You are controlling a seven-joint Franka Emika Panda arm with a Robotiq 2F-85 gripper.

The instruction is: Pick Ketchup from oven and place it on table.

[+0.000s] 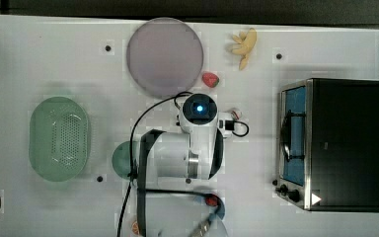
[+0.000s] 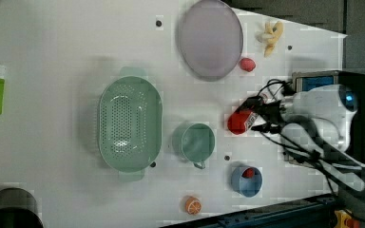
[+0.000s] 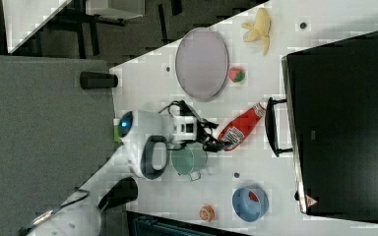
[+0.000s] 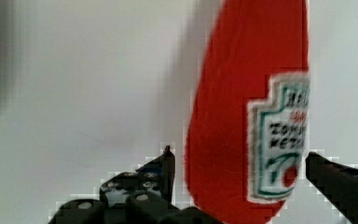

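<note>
**Ketchup down on the table, jaws straddling its base**

Fingertips (image 4: 168, 161) of the gripper (image 4: 237, 161) sit lowest and closest in the wrist view, one dark tip on each side of the Ketchup (image 4: 242, 107), with a sliver of white showing between each tip and the red body. Jaws stand apart, not pinching.

Bottle position: lying on the white table (image 3: 256, 162), outside the oven (image 3: 344, 123). In the right view it sits centre frame, cap end toward the upper right and nearly at the oven's dark handle (image 3: 273, 127), labelled base toward the lower left, where the gripper (image 3: 215, 142) meets it. Long axis runs diagonally, lower left to upper right, and lies at an angle to the wrist, which points down.

Left view agrees: Ketchup (image 2: 240, 121) at centre right, gripper (image 2: 261, 118) just to its right, oven (image 2: 356, 95) beyond.

Judgement: placement looks done or nearly so. The bottle lies dead ahead of the fingers, so a clean exit is a straight lift; a sideways move risks rolling it.

Nearby: teal cup (image 3: 189, 160), well clear of the base.
</note>
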